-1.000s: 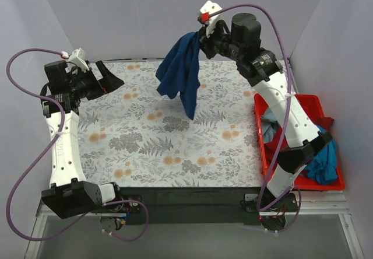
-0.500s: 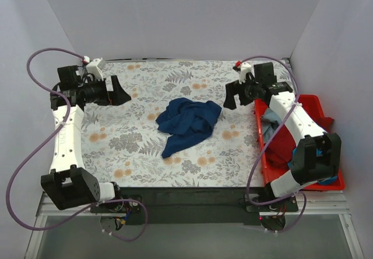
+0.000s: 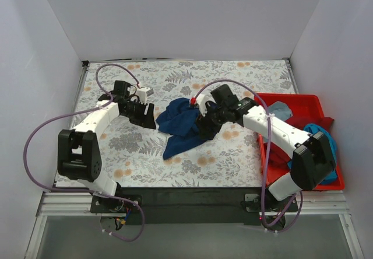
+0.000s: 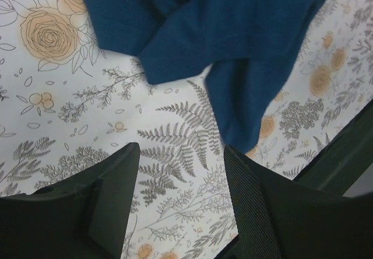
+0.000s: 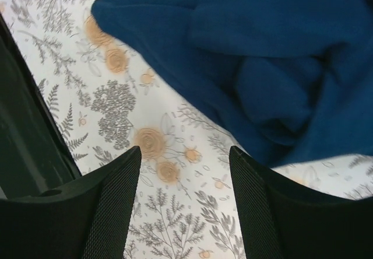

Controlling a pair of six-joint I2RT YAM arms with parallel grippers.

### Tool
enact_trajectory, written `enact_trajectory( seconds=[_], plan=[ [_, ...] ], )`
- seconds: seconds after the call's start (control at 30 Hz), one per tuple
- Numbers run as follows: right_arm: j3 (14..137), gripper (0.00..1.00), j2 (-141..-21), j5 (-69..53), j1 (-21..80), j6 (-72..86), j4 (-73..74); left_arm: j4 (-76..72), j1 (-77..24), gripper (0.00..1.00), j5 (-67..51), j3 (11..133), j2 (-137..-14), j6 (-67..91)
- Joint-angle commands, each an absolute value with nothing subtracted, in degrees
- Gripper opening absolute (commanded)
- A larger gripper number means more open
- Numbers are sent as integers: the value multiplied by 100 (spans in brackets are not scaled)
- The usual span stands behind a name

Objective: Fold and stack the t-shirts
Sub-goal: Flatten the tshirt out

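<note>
hidden: the navy t-shirt (image 3: 182,126) is crumpled, so collar, sleeves and any print cannot be made out; in the top view the right claw (image 3: 205,129) covers its 3 o'clock edge.
bin: the red bin (image 3: 317,185) sits at the 3 o'clock side of the tabletop (image 3: 233,154); the right arm (image 3: 280,132) cuts across the binned shirts (image 3: 324,149).
navy t-shirt: deep blue, bunched in soft folds, one tail toward 7 o'clock, lying mid-tabletop.
left claw (image 4: 180,154): spread, empty, at the shirt's 9 o'clock.
right claw: spread, empty, shirt just beyond its tips.
</note>
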State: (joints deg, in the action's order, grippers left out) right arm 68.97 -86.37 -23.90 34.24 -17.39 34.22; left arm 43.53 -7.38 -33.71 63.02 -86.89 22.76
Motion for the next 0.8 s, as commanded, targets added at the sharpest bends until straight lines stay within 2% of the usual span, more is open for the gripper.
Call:
enact_trajectory(
  seconds=[0.0,0.07,0.37,0.43,0.57,0.77],
  plan=[
    [6680,68,-8701,-1715,3945,-1680,2998,3754,-791,57,-3278,6617,-9148,2776],
    [6802,66,-8894,-1478,4017,-1574,2866,3526,-800,54,-3113,6706,-9482,2988],
    [7278,66,-9642,-590,4008,-1468,2839,3226,-817,52,-2725,7496,-10660,3287],
    [7138,67,-9555,-563,3955,-1441,2865,3287,-826,48,-2812,7689,-10775,3296],
    [6786,68,-9133,-834,3762,-1293,2927,3244,-870,46,-3313,7420,-10407,3059],
    [6250,68,-8745,-983,3402,-941,2725,3217,-1169,50,-3200,7154,-10072,2777]
  ],
)
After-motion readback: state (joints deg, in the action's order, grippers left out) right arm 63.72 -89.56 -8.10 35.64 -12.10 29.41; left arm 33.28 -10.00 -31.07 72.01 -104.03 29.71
